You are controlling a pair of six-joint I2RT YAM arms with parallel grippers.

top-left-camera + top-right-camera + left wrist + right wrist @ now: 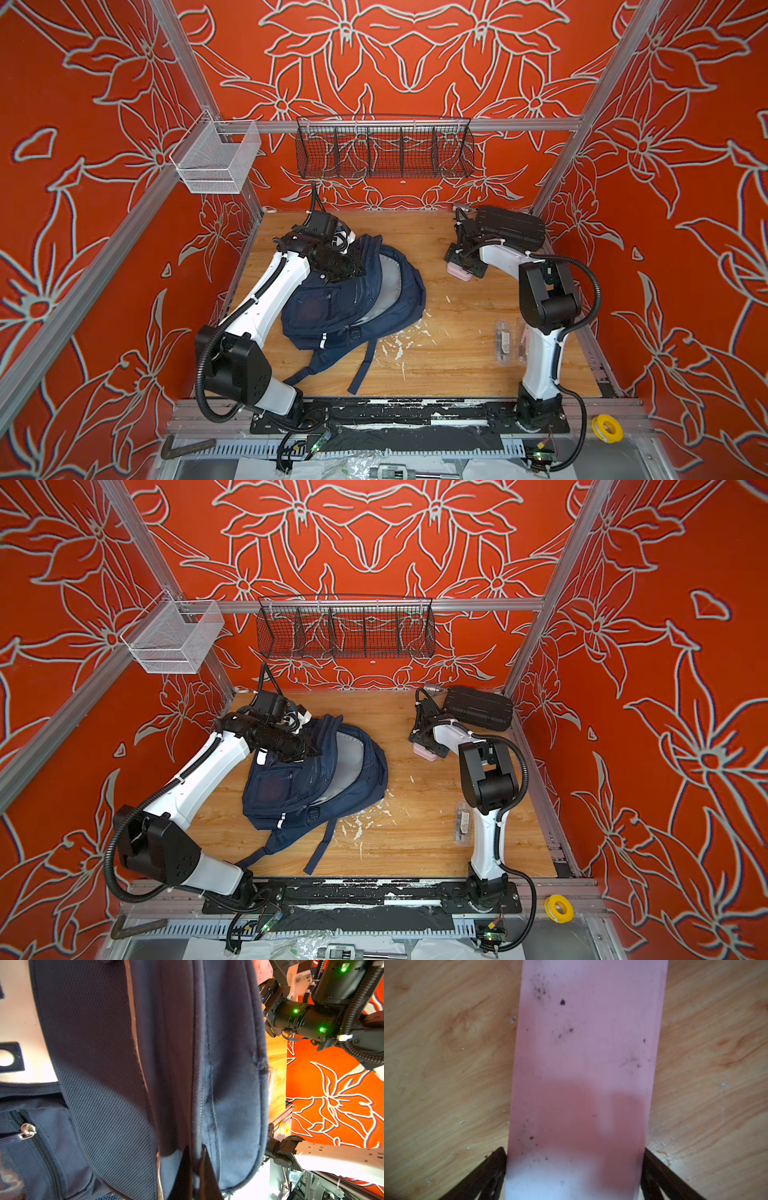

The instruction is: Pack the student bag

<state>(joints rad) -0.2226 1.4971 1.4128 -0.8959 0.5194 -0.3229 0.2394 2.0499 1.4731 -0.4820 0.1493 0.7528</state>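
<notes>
- The left gripper (195, 1149) is closed tight on a fold of navy fabric at the zip edge of the student bag (353, 307) and holds this edge up from the table.
- The right gripper (574, 1153) stands wide, with one jaw at each long side of a pink box (581, 1053). The jaws are just beside the box; whether they press on it cannot be told.
- The pink box lies flat on the wooden table (449, 357), well apart from the bag, so it seems not yet lifted.
- The student bag lies on the left half of the table, partly under the left arm. Its main compartment gapes toward the right and shows the grey lining (392, 278); its straps trail toward the front.
- In both top views nothing shows inside the opening, but most of the inside is hidden.
- The black ribbed hard case (509, 228) rests at the back right corner, and a clear plastic packet (503, 343) lies beside the right arm. Both are outside the bag.
- By judgement, the opening of the bag is done and the first pick is about to be made. The carrying of the pink box, probably the other items, and the closing of the zip are left, so the task appears to be in its early part.
</notes>
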